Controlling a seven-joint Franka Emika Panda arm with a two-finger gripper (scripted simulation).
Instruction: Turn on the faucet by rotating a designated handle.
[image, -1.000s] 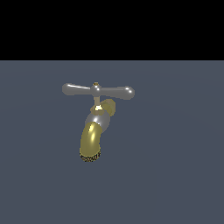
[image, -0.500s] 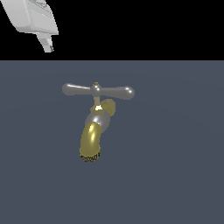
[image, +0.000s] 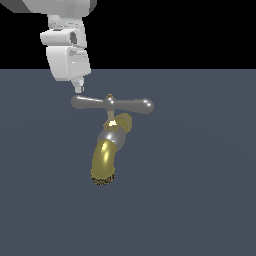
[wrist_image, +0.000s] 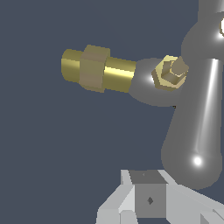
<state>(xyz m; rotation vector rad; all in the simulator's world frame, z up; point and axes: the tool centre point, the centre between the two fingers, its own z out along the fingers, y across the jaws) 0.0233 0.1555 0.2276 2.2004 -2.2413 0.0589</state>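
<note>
while the gripper (image: 77, 90) hangs just above the handle (image: 111, 104) end at the exterior view's left, i cannot tell its opening; the faucet (image: 107, 155) sits mid-scene. next, i judge, push that arm sideways.

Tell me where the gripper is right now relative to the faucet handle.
In the exterior view the gripper hangs at upper left, just above the left knob of the handle, apparently not touching it. The faucet curves down below the hub.
</note>
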